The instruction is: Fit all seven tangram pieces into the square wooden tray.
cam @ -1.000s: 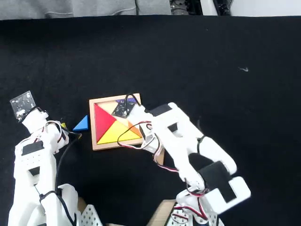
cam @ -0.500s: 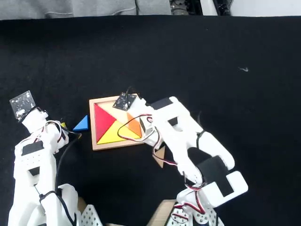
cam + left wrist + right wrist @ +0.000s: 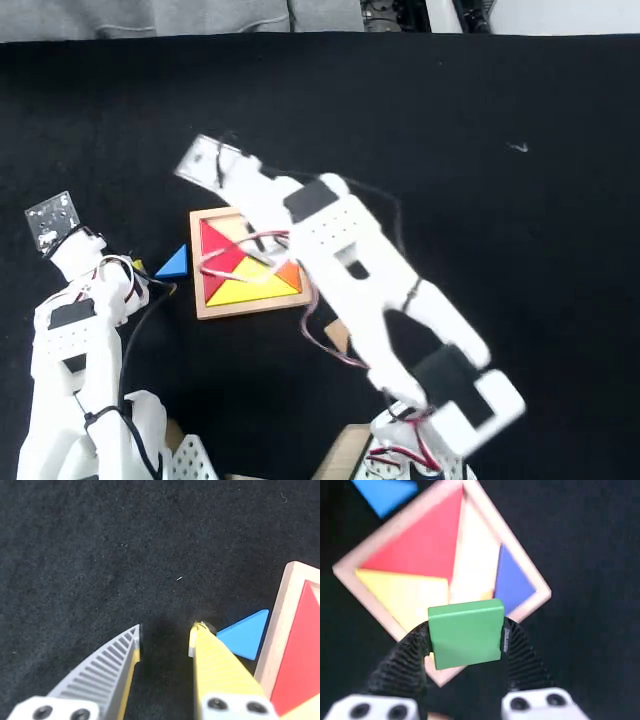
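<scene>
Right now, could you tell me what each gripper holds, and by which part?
Right gripper grips the green square by two opposite edges; left gripper holds nothing.

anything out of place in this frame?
Blue triangle lies on the black cloth outside the wooden tray, beside its rim. Green square is clamped in the right gripper above the tray, not seated. Nothing looks damaged.

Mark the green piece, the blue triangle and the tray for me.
green piece [image 3: 465, 632], right wrist view, centre of its face
blue triangle [image 3: 246, 633], left wrist view, centre of its face
tray [image 3: 279, 625], left wrist view, wooden rim
</scene>
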`<state>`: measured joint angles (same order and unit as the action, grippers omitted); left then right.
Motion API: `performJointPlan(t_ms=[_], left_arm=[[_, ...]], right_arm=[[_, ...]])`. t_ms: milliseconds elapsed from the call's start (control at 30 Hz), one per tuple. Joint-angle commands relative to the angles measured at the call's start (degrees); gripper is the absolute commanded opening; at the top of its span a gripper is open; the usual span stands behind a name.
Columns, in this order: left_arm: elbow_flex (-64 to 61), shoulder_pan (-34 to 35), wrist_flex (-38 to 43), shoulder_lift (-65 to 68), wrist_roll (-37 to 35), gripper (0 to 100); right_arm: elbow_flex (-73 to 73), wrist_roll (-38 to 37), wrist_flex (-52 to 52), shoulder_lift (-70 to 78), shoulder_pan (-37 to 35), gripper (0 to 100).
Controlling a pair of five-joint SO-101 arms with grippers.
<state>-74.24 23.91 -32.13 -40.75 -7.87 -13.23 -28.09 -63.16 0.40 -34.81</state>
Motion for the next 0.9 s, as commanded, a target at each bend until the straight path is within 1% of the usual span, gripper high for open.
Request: performJointPlan(t_ms=[0, 167, 300, 433, 633, 767, 800, 867], left_arm=[[0.2, -0.7, 0.8, -1.1, 0.6, 17], [0.2, -0.8, 0.8, -1.1, 0.6, 17], [0.2, -1.3, 1.0, -1.1, 0.7, 17], [0.2, -1.4, 1.0, -1.1, 0.7, 17], [0.2, -1.4, 1.0, -1.1, 0.7, 17], [0.2, -1.3, 0.9, -1.1, 0.7, 17], [0.2, -1.3, 0.9, -1.1, 0.7, 17], [0.2, -1.2, 0.9, -1.1, 0.7, 17]], right_arm=[[12.4, 2.9, -0.5, 8.3, -1.1, 2.5], [24.4, 5.4, -0.6, 23.6, -0.4, 2.2], [31.3, 6.2, -3.0, 30.9, -0.7, 2.2], [37.3, 6.2, -7.5, 34.7, -1.0, 2.5], [41.3, 8.4, -8.6, 38.5, -1.1, 2.6], [42.7, 8.5, -10.4, 39.2, -1.7, 2.7], [42.7, 8.5, -10.9, 39.2, -1.8, 3.2], [42.7, 8.5, -11.7, 39.2, -2.5, 7.7]])
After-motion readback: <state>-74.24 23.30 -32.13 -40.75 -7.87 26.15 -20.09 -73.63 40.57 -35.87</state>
